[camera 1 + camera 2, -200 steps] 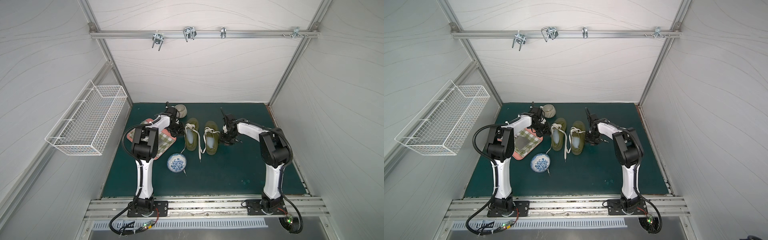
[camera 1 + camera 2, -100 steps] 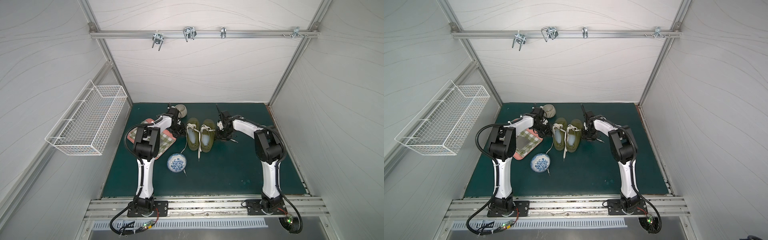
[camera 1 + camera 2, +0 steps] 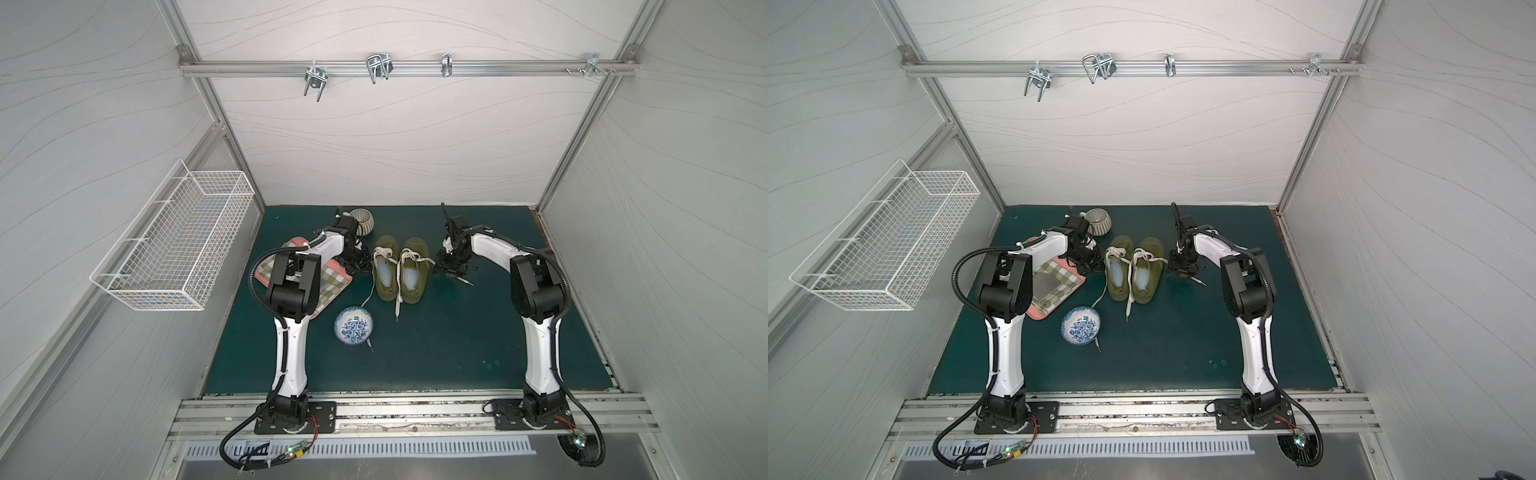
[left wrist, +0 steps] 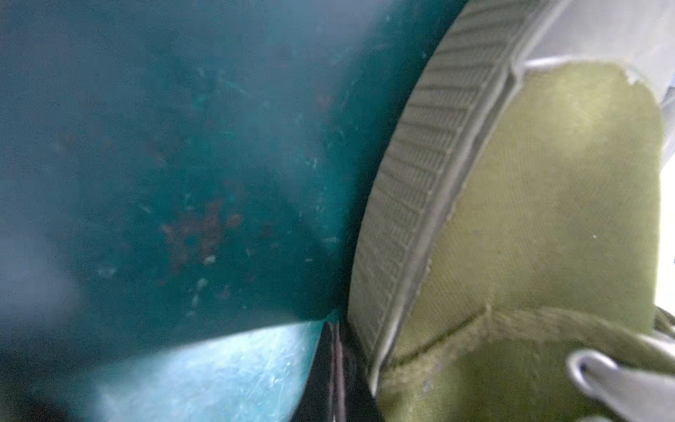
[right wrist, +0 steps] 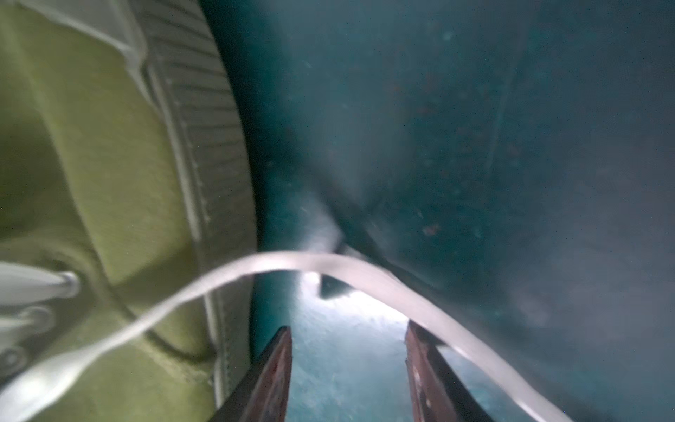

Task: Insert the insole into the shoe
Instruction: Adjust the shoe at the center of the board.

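Note:
Two olive green shoes stand side by side, touching, mid-mat in both top views: one shoe (image 3: 384, 272) (image 3: 1118, 272) on the left, the other shoe (image 3: 414, 272) (image 3: 1147, 274) on the right. A pale insole (image 3: 384, 277) lies inside the left one, and a second insole (image 3: 410, 277) inside the right. My left gripper (image 3: 362, 262) (image 4: 338, 369) is shut and empty, low on the mat against the left shoe's ribbed sole (image 4: 412, 204). My right gripper (image 3: 441, 269) (image 5: 349, 339) stands open beside the right shoe's outer side (image 5: 109, 164). A white lace (image 5: 328, 263) arcs across its fingers.
A blue-patterned bowl (image 3: 353, 326) sits in front of the shoes. A checked cloth on a pink tray (image 3: 330, 286) lies under the left arm. A ribbed cup (image 3: 361, 221) stands behind the left gripper. A wire basket (image 3: 178, 245) hangs on the left wall.
The right shoe has slid left until it meets the left shoe, and my right gripper went left with it. The left gripper has stayed by the left shoe.

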Robot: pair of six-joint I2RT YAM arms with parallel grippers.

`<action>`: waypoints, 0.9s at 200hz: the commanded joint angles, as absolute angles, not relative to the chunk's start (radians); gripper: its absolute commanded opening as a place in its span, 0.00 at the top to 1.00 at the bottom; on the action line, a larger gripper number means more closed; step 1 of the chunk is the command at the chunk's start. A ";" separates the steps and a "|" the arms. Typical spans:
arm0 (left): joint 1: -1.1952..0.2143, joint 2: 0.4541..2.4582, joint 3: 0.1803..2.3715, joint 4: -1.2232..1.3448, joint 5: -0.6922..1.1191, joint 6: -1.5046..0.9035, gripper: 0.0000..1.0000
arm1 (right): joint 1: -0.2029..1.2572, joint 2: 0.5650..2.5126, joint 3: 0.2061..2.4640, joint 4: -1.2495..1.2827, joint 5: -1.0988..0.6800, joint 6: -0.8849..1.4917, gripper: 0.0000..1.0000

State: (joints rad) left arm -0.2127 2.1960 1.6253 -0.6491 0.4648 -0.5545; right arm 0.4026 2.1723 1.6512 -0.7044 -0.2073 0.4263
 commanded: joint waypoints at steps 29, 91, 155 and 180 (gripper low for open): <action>-0.224 2.188 1.670 -0.651 0.482 -0.539 1.00 | 0.411 2.201 1.623 -0.674 -0.291 0.448 0.48; -0.224 2.170 1.664 -0.654 0.482 -0.540 1.00 | 0.390 2.176 1.619 -0.657 -0.395 0.441 0.48; -0.197 2.085 1.686 -0.730 0.452 -0.508 0.98 | 0.343 1.939 1.451 -0.693 -0.232 0.394 0.49; -0.193 2.017 1.712 -0.784 0.424 -0.488 0.96 | 0.344 1.748 1.340 -0.660 -0.162 0.338 0.48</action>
